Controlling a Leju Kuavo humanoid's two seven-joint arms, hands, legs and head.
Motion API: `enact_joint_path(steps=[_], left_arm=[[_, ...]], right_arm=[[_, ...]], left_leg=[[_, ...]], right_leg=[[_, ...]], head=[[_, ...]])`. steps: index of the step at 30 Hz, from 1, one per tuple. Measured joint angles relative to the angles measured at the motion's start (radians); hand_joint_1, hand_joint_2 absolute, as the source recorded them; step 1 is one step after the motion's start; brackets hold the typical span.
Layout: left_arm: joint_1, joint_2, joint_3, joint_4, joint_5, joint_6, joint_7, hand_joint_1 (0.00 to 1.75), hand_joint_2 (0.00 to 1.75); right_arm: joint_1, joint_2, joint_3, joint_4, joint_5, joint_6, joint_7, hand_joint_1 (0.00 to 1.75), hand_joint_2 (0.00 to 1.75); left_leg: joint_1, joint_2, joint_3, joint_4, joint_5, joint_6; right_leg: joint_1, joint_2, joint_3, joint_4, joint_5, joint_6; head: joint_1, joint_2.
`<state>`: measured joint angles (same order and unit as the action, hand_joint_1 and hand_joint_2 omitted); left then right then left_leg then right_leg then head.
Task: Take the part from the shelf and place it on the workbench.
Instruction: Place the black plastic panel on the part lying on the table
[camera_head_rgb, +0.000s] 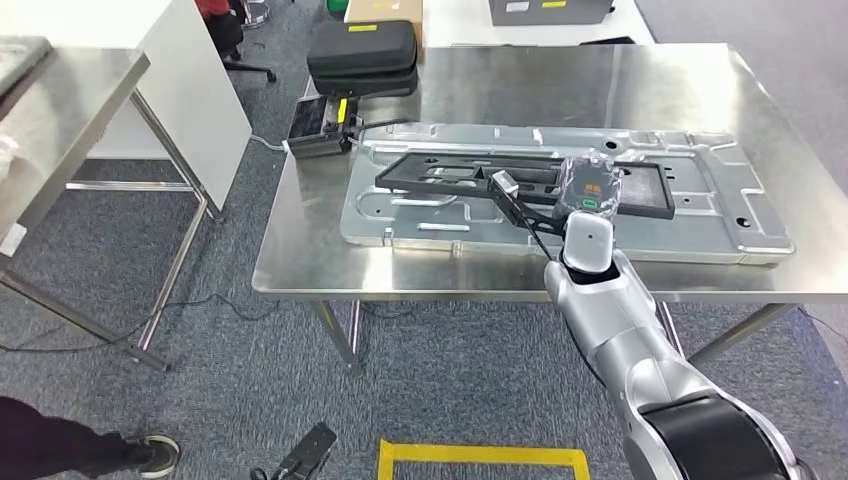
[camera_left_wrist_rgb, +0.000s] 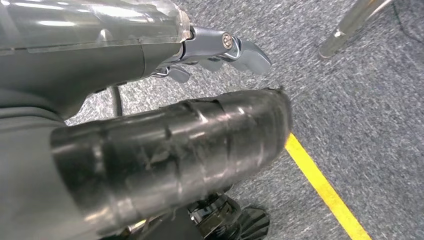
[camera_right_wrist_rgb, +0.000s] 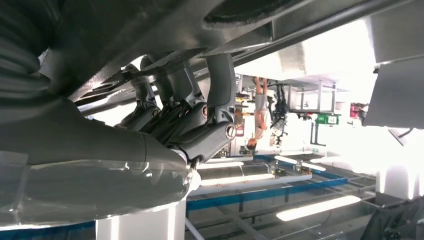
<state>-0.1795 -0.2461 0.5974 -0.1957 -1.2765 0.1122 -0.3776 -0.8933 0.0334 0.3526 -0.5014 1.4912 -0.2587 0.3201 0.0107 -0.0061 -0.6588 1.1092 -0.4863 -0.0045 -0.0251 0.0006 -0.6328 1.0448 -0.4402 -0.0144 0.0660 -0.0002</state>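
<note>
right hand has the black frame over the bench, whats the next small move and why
Probably lower it a little, then let go: the right hand grips the black frame part, which is held above the grey panel on the steel workbench.

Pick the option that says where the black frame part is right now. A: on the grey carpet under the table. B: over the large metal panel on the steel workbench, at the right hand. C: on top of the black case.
B: the black frame part is held over the metal panel on the workbench by the right hand.
</note>
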Motion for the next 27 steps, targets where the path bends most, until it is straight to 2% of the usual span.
enact_joint_path(steps=[2,3,4,5,6,7,8,9,10,12,14,15,18,19,20,21,22,24,25,27], left_arm=[[0.0,0.0,0.0,0.0,0.001,0.001,0.0,0.0,0.0],[0.001,0.0,0.0,0.0,0.001,0.001,0.0,0.0,0.0],[0.001,0.0,0.0,0.0,0.001,0.001,0.0,0.0,0.0],[0.001,0.0,0.0,0.0,0.001,0.001,0.0,0.0,0.0],[0.001,0.0,0.0,0.0,0.001,0.001,0.0,0.0,0.0],[0.001,0.0,0.0,0.0,0.001,0.001,0.0,0.0,0.0],[0.0,0.0,0.0,0.0,0.001,0.002,0.0,0.0,0.0],[0.0,0.0,0.0,0.0,0.001,0.002,0.0,0.0,0.0],[0.0,0.0,0.0,0.0,0.002,0.002,0.0,0.0,0.0],[0.001,0.001,0.0,0.0,0.004,0.002,0.0,0.0,0.0],[0.001,0.0,-0.001,0.0,0.005,0.002,0.0,0.0,0.0],[0.0,0.0,-0.001,0.0,0.006,0.002,0.0,0.0,0.0],[0.0,0.0,-0.001,0.0,0.006,0.003,0.0,0.0,0.0],[0.0,0.0,-0.001,0.0,0.006,0.003,0.0,0.0,0.0],[0.0,0.0,-0.001,0.0,0.007,0.003,0.0,0.0,0.0],[0.0,0.0,-0.001,0.0,0.007,0.003,0.0,0.0,0.0],[0.0,0.0,-0.001,0.0,0.007,0.004,0.0,0.0,0.0],[0.0,0.0,-0.001,0.0,0.007,0.004,0.0,0.0,0.0],[0.0,0.0,-0.001,0.0,0.007,0.004,0.0,0.0,0.0],[0.0,0.0,-0.001,0.0,0.007,0.004,0.0,0.0,0.0]], right_arm=[[0.005,0.004,0.0,0.004,-0.003,-0.002,0.0,1.75,1.75],[0.01,0.006,0.0,0.006,-0.005,-0.002,0.0,1.75,1.75],[0.016,0.007,0.001,0.009,-0.006,-0.002,0.0,1.75,1.75],[0.022,0.009,0.001,0.012,-0.008,-0.002,0.0,1.75,1.75],[0.025,0.011,0.001,0.013,-0.009,-0.003,0.0,1.75,1.75],[0.027,0.013,0.001,0.014,-0.01,-0.003,0.0,1.75,1.75],[0.028,0.015,0.001,0.014,-0.01,-0.004,0.0,1.75,1.75],[0.027,0.016,0.001,0.014,-0.01,-0.005,0.0,1.75,1.75],[0.028,0.017,0.002,0.015,-0.01,-0.005,0.0,1.75,1.75],[0.029,0.018,0.003,0.017,-0.012,-0.006,-0.001,1.75,1.75],[0.031,0.018,0.005,0.019,-0.013,-0.006,-0.002,1.75,1.75],[0.031,0.019,0.005,0.019,-0.014,-0.006,-0.002,1.75,1.75],[0.041,0.019,0.007,0.025,-0.015,-0.005,-0.004,1.75,1.75],[0.045,0.019,0.008,0.028,-0.016,-0.005,-0.004,1.75,1.75],[0.049,0.02,0.008,0.03,-0.017,-0.005,-0.005,1.75,1.75],[0.051,0.02,0.008,0.031,-0.018,-0.005,-0.006,1.75,1.75],[0.05,0.021,0.008,0.032,-0.018,-0.005,-0.006,1.75,1.75],[0.047,0.022,0.008,0.032,-0.018,-0.005,-0.008,1.75,1.75],[0.046,0.023,0.009,0.032,-0.018,-0.005,-0.009,1.75,1.75],[0.047,0.026,0.01,0.032,-0.018,-0.005,-0.01,1.75,1.75]], left_leg=[[0.001,0.0,-0.059,0.13,-0.059,-0.006],[0.001,0.0,-0.087,0.186,-0.075,-0.007],[0.001,0.0,-0.102,0.211,-0.074,-0.007],[0.001,0.0,-0.099,0.197,-0.055,-0.006],[0.001,0.0,-0.077,0.146,-0.02,-0.004],[0.001,0.0,-0.044,0.073,0.017,-0.001],[0.0,0.0,-0.012,0.006,0.043,0.002],[-0.002,0.0,0.01,-0.041,0.057,0.006],[-0.004,-0.001,0.021,-0.065,0.06,0.008],[-0.004,-0.002,0.025,-0.073,0.059,0.016],[-0.001,-0.001,0.03,-0.083,0.064,0.029],[0.001,-0.001,0.032,-0.088,0.067,0.034],[-0.001,0.0,0.034,-0.089,0.067,0.042],[-0.001,0.0,0.034,-0.089,0.067,0.043],[-0.002,-0.001,0.034,-0.088,0.066,0.043],[-0.002,-0.002,0.035,-0.087,0.065,0.042],[-0.003,-0.003,0.037,-0.086,0.064,0.041],[-0.006,-0.003,0.036,-0.083,0.062,0.035],[-0.007,-0.003,0.036,-0.082,0.062,0.032],[-0.008,-0.003,0.035,-0.084,0.064,0.023]], right_leg=[[0.002,0.0,0.001,0.0,-0.001,-0.005],[0.003,0.001,0.002,0.0,-0.002,-0.006],[0.003,0.001,0.003,0.0,-0.002,-0.007],[0.003,0.001,0.004,0.001,-0.003,-0.007],[0.003,0.001,0.006,0.002,-0.005,-0.005],[0.003,0.002,0.007,0.004,-0.007,-0.003],[0.004,0.003,0.007,0.005,-0.009,0.001],[0.005,0.004,0.006,0.006,-0.01,0.005],[0.007,0.004,0.005,0.006,-0.01,0.01],[0.009,0.005,0.005,0.001,-0.008,0.022],[0.007,0.004,0.0,0.016,-0.022,0.031],[0.006,0.003,-0.014,0.048,-0.043,0.035],[0.004,0.002,-0.1,0.232,-0.127,0.042],[0.004,0.002,-0.119,0.27,-0.133,0.043],[0.004,0.002,-0.12,0.269,-0.12,0.042],[0.005,0.002,-0.1,0.227,-0.091,0.039],[0.005,0.002,-0.066,0.158,-0.054,0.035],[0.011,0.002,-0.004,0.034,-0.011,0.026],[0.015,0.002,0.009,0.005,-0.006,0.022],[0.017,0.002,0.012,-0.005,-0.006,0.016]], head=[[0.0,0.0],[0.0,0.0],[0.0,0.0],[0.0,0.0],[0.0,0.0],[0.0,0.0],[0.0,0.0],[0.0,0.0],[0.0,0.0],[0.0,0.0],[0.001,0.0],[0.001,0.0],[0.001,0.0],[0.001,0.0],[0.001,0.0],[0.001,0.0],[0.001,0.0],[0.001,0.0],[0.001,0.0],[0.001,0.0]])
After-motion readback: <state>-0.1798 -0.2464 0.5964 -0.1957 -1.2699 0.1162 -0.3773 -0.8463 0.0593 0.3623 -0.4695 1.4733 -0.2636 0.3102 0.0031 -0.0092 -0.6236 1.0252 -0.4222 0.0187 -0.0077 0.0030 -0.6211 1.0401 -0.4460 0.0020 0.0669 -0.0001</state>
